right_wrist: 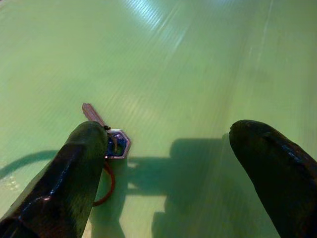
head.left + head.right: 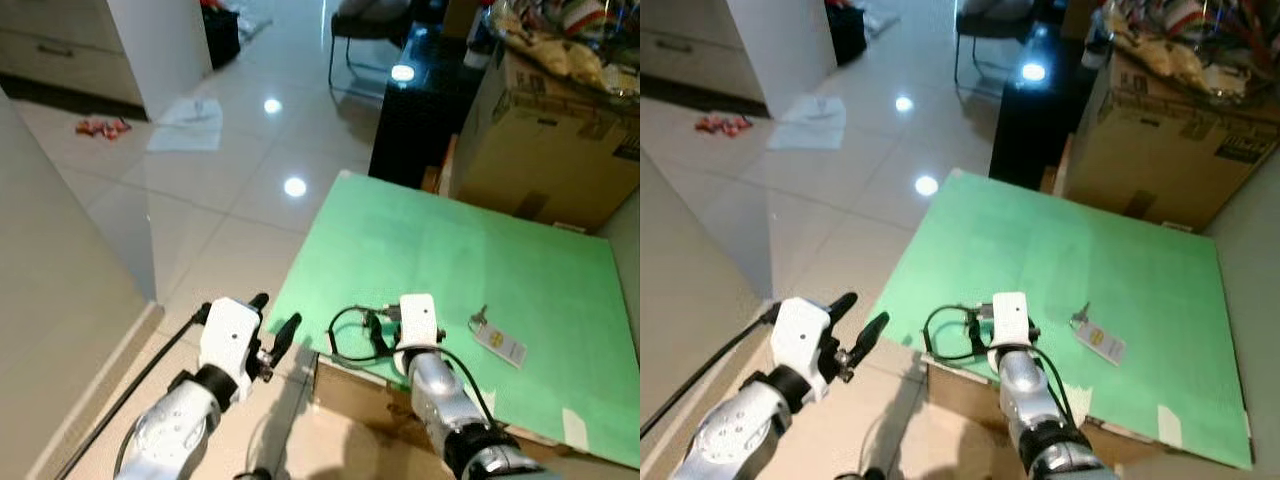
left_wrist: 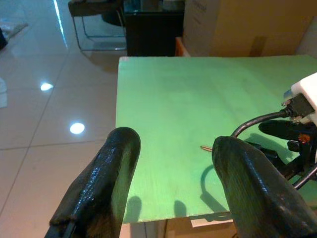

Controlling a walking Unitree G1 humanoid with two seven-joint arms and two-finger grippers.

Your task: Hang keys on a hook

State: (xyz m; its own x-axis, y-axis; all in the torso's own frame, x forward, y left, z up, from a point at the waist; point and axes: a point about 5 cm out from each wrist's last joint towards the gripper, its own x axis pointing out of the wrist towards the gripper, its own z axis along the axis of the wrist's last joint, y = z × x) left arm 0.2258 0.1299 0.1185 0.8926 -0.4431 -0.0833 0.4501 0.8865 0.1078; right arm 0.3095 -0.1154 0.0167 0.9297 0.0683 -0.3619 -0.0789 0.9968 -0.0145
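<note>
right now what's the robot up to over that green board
The robot is going after a key with a blue head lying flat on the green board. Its right claw hovers just above the board, fingers open, the key beside one finger and not gripped. The left claw hangs open off the board's near corner, over the tiled floor.

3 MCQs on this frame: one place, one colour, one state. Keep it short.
1. Where does the small metal key with a white tag lie?
A. on the tiled floor
B. on the flat green board
C. on the brown cardboard box

2. What colour are the gripper fingers?
A. black
B. silver
C. red

3. How does the right gripper stand?
A. shut on the key
B. open above the board
C. open around a hook

Answers:
1 B, the key rests on the green surface.
2 A, both wrist views show black fingers.
3 B, fingers spread, holding nothing.
</note>
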